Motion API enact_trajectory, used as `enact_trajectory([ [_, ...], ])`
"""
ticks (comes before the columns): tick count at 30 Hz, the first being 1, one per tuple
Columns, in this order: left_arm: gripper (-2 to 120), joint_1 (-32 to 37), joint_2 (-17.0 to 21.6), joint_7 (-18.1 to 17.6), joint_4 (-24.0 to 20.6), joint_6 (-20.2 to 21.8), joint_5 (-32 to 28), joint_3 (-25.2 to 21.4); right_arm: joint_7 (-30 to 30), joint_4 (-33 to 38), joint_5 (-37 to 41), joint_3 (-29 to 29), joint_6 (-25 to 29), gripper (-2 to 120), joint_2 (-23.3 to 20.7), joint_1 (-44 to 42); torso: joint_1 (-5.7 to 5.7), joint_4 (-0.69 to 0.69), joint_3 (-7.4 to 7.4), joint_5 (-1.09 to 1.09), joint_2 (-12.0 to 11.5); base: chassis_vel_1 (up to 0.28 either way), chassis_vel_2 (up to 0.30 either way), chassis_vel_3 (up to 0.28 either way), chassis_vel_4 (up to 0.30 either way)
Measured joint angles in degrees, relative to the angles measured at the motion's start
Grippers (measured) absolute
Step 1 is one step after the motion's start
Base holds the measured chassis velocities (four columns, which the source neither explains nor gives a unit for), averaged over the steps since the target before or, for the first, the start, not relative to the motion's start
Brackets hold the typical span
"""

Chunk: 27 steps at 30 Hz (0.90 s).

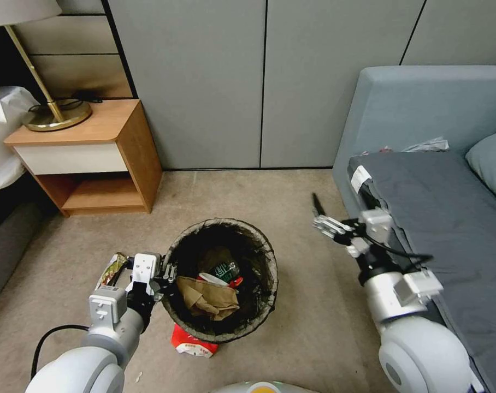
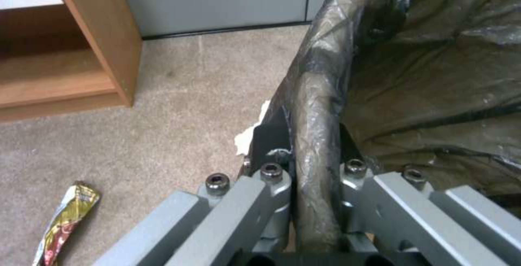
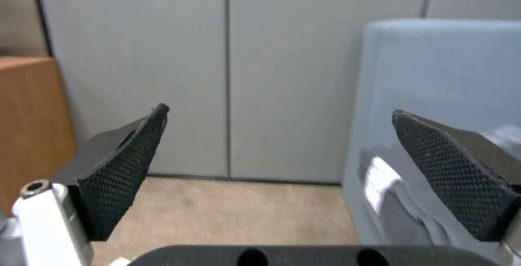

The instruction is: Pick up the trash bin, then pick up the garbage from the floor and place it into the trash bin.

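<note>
Thin plastic is bending easily: the left gripper (image 2: 317, 176) is pinching the small round black bag-lined trash bin (image 1: 220, 322) at its rim; the right gripper (image 3: 282, 176) is hanging spread apart.

1. Even, soft indoor light; the carpet (image 1: 291, 191) is evenly lit, without hard shadows.
2. The bag's (image 2: 434, 75) plastic shows dull glare.
3. Wrist views are soft; the head view bends at its edges.

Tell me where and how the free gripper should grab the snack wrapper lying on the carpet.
Grip the snack wrapper across its narrow width near the middle, coming straight down from above: it lies flat and long on the carpet, apart from the trash bin, which the left gripper clamps by its rim. The right gripper is open.
</note>
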Motion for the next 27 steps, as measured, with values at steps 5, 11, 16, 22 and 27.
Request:
enact_trajectory([
  [5,1,0.5,-0.5,0.2,-1.1,0.0,0.0,-0.5,0.0,-0.5,-2.4,1.3,2.5,100,3.0,-4.9,0.0,0.01,0.0,0.0,0.0,0.0,0.0,0.0,0.0],
  [11,1,1.2,-0.7,0.2,-1.1,0.0,0.0,-0.8,0.4,-0.6,-2.4,2.9,3.5,100,3.4,-6.4,0.0,0.01,0.0,0.0,0.0,0.0,0.0,0.0,0.0],
  [16,1,1.7,-0.7,0.2,-1.1,0.1,0.1,-1.0,1.0,-0.6,-1.2,3.7,3.6,100,3.0,-6.5,0.0,0.01,0.0,0.0,0.0,0.0,0.0,0.0,0.0],
  [22,1,2.4,-0.6,0.1,-1.2,0.1,0.2,-1.2,1.7,-0.6,-0.2,4.1,3.6,100,2.9,-6.5,0.0,0.01,0.0,0.0,0.0,0.0,0.0,0.0,0.0],
  [27,1,2.5,-0.6,0.1,-1.2,0.1,0.2,-1.2,2.0,-0.6,0.0,4.2,3.5,100,2.9,-6.4,0.0,0.01,0.0,0.0,0.0,0.02,0.016,0.017,0.017],
])
